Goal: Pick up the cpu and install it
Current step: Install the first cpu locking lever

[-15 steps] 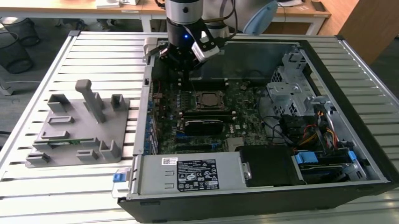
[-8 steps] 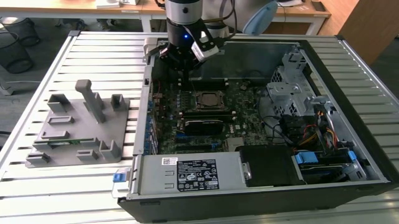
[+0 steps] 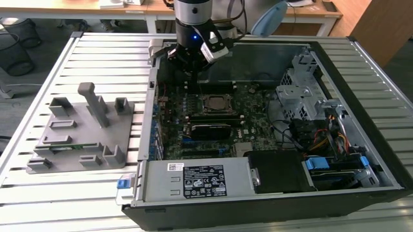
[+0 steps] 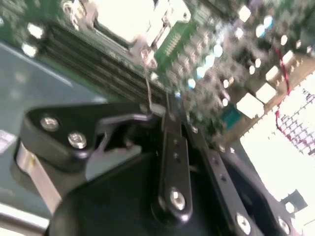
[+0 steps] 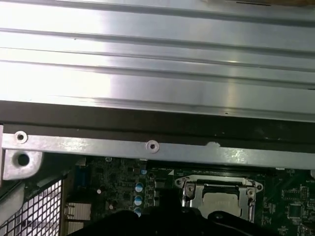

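The cpu [image 3: 215, 103] is a small square chip with a silver-grey top. It lies flat in the socket frame on the green motherboard [image 3: 252, 108] inside the open computer case. It shows bright in the second wrist view [image 4: 125, 17] and grey in the first wrist view [image 5: 219, 202]. My gripper [image 3: 191, 79] hangs above the board just behind the socket, apart from the chip. Its black fingers [image 4: 173, 129] come together to a narrow tip [image 4: 165, 112]. A thin metal rod [image 4: 147, 81] from the socket reaches up to that tip; whether it is gripped I cannot tell.
The case's metal walls [image 5: 147, 146] ring the board. A black block [image 3: 210, 130] sits just in front of the socket, a power supply [image 3: 193, 180] nearer still, and a drive cage [image 3: 298, 94] with cables on the exterior view's right. A grey fixture tray [image 3: 84, 130] stands on the slatted table [image 3: 96, 53].
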Action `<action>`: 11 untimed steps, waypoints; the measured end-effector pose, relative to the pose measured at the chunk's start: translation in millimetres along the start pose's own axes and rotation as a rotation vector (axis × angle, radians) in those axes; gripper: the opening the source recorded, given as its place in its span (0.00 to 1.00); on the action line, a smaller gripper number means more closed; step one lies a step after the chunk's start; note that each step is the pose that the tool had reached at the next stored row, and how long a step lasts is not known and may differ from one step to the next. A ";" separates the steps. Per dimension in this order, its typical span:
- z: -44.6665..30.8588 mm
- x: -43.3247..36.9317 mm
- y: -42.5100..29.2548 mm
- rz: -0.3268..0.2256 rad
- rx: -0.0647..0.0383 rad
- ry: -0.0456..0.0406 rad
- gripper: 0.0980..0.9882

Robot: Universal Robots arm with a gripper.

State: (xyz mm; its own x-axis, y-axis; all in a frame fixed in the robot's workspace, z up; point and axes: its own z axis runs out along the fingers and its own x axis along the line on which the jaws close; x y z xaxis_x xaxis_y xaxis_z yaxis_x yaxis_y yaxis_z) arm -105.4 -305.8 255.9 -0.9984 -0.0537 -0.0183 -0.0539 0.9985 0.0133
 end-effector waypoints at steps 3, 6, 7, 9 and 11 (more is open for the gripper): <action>0.1 -7.6 -0.4 0.000 0.000 0.0001 0.01; 0.2 -14.8 -0.8 0.000 0.000 0.0001 0.01; 0.3 -16.5 -0.9 0.000 0.000 0.0001 0.01; 0.4 -23.2 -1.2 0.000 0.000 0.0001 0.01; 0.4 -25.9 -1.4 0.000 0.000 0.0002 0.01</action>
State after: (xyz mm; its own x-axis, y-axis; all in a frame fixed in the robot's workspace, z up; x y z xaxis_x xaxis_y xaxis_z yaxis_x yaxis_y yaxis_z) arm -79.5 -305.8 255.9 -0.9984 -0.0538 -0.0182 -0.0540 0.9985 0.0132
